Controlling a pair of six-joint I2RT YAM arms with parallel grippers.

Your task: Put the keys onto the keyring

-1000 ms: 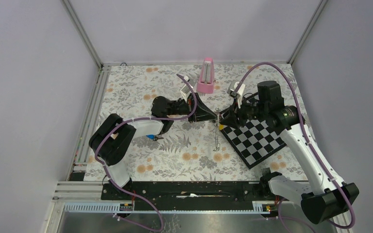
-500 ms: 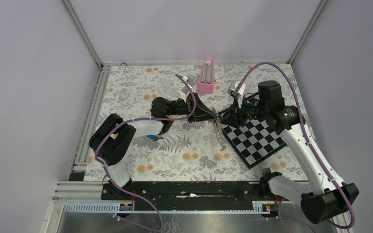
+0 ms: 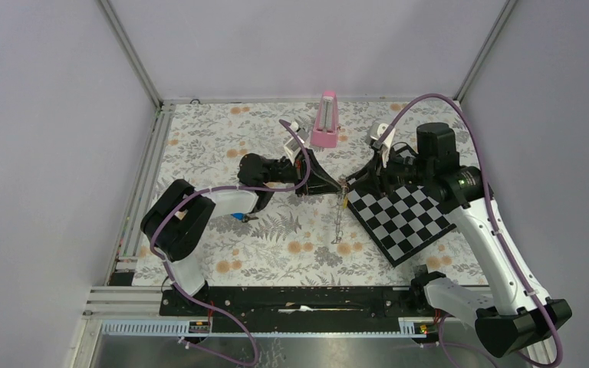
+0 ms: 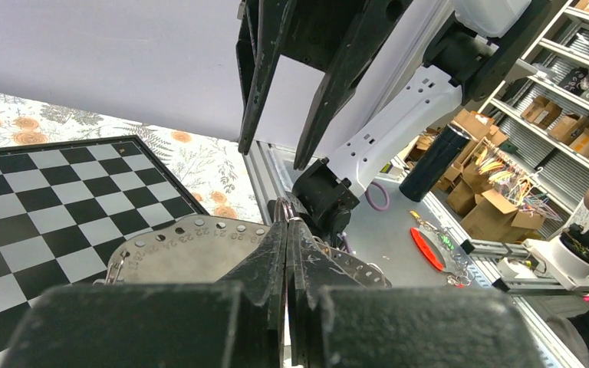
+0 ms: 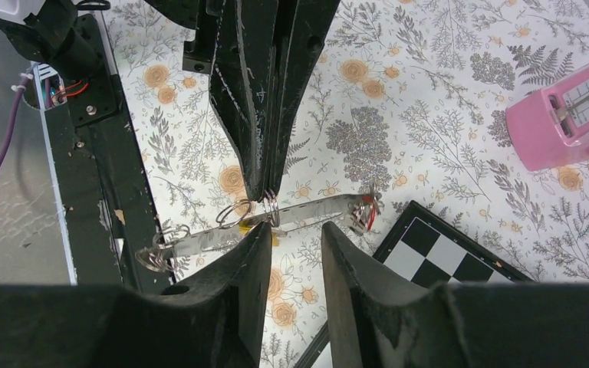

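**Keyring** point(image 3: 338, 224): held between the two arms, over the flowered table point(image 3: 207, 146) at the left corner of the chessboard point(image 3: 408, 218). Its strap trails from the ring toward the near edge. Whether its lower end rests on the cloth cannot be told.

**Overhead view only:**
- The blue key point(image 3: 238, 217) lies on the table beside the left arm, well apart from the keyring.
- The pink block point(image 3: 325, 123) stands at the far edge.

**Right wrist view only:**
- Silver rings sit at the pinch point.
- More rings are clustered at one end of the strap.
- A small red piece point(image 5: 369, 215) sits at the other end, near the chessboard corner.

**Left wrist view only:** the strap's flat silver face carries a row of printed numbers.

**Left gripper** point(image 5: 265, 195): the fingers are pressed together with no gap. They pinch a silver ring of the keyring at their tips.

**Right gripper** point(image 5: 293, 236):
- The fingers point(image 5: 238, 284) are parted by a moderate gap, and patterned cloth shows between them.
- Nothing is held.
- The tips sit just beside the strap, below the pinched ring. Contact with the strap cannot be told.
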